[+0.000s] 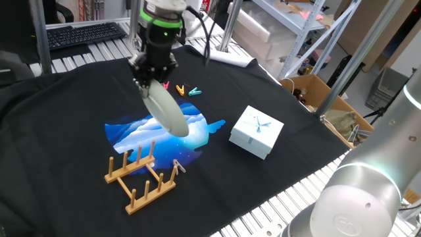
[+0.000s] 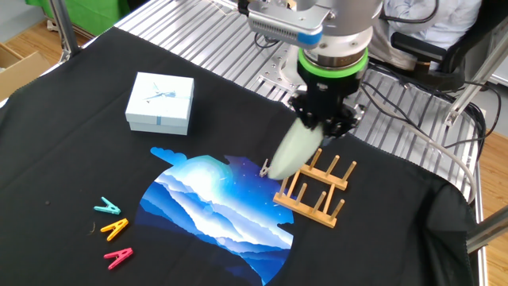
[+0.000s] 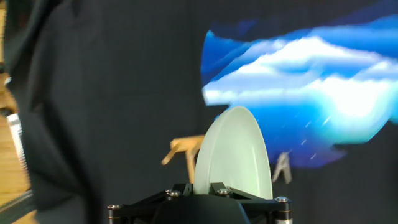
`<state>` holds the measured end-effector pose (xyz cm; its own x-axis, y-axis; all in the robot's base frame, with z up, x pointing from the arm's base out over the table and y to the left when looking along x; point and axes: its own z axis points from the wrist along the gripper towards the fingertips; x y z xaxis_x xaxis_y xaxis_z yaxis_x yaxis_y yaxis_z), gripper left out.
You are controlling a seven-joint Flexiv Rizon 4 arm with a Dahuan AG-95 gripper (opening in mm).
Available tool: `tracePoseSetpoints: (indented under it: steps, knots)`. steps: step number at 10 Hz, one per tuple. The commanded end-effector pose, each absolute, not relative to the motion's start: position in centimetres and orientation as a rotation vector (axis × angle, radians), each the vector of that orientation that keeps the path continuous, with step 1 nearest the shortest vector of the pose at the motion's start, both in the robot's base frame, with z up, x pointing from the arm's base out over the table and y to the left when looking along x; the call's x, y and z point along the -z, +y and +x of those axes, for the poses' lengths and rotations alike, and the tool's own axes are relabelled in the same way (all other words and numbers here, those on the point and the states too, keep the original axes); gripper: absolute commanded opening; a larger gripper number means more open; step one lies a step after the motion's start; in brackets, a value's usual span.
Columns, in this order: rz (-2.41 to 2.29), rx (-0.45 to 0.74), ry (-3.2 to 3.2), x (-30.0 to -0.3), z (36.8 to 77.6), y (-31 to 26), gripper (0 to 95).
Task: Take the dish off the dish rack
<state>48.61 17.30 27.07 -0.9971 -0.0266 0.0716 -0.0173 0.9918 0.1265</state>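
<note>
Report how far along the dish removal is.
Done: the round pale mint-white plate is out of the light-brown wooden peg rack, whose slots stand empty. In hand: the gripper holds the plate by its rim, tilted in the air. Left: setting it down; it rests on nothing yet.

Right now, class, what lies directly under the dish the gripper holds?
Under the dish, held tilted by the gripper, lies the blue-and-white print on the black cloth. The dish hides part of that print.

Place: a robotics lab bench.
Table: ribbed aluminium table (image 2: 198, 32) under a black cloth (image 1: 79, 105).
Background: metal shelving (image 1: 296, 26), a keyboard (image 1: 85, 34), an open cardboard box (image 1: 316, 92).
Hardware: loose cables (image 2: 413, 119) trail off behind the arm.
</note>
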Motion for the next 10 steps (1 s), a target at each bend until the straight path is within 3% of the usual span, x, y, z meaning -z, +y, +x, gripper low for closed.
tracePoseSetpoints:
  steps: [1, 10]
  knots:
    - [0.076, 0.162, -3.087, -26.1, 49.3, 15.9, 0.0]
    - [0.238, 0.069, -3.122, -21.1, 52.5, 10.0, 0.0]
